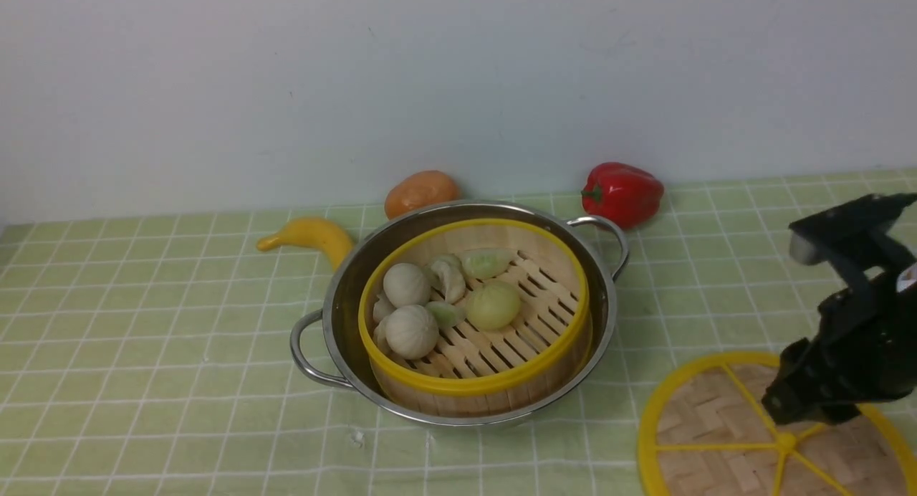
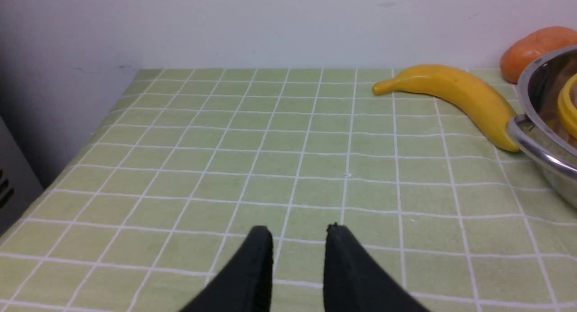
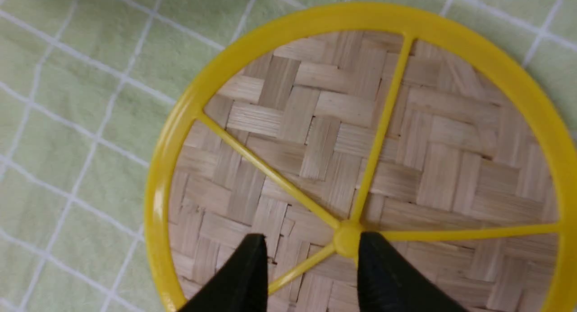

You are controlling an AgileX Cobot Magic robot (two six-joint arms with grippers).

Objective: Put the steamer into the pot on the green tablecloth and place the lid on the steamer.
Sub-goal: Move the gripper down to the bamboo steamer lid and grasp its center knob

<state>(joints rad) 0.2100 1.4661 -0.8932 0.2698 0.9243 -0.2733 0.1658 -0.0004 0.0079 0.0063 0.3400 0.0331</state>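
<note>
Steamer [image 1: 476,317], holding pale buns and dumplings, sat inside the pot [image 1: 349,288] at the centre of the front view, on the tablecloth [image 1: 143,324], so the first half of the task looked done. Lid [image 1: 709,424] lay flat on the cloth at the lower right of that frame, well apart from the pot and cut off by the frame's bottom edge; covering the steamer was not yet done. Right gripper [image 3: 311,242] hung low over the lid with its jaws apart, one fingertip either side of a yellow spoke just beside the hub, gripping nothing; whether the tips touched the weave could not be told. Left gripper [image 2: 299,233], seen only in its own wrist view, pointed at bare cloth with a narrow gap between its jaws and nothing held. Bare cloth ran between lid and pot, so the way toward the steamer looked open, though the lid would likely need lifting above the steamer's rim. A handle [image 1: 609,227] stuck out at the pot's upper right, with a pepper [image 1: 622,191] behind it by the wall; an orange [image 1: 421,191] and a banana [image 1: 308,234] lay at the pot's upper left.
</note>
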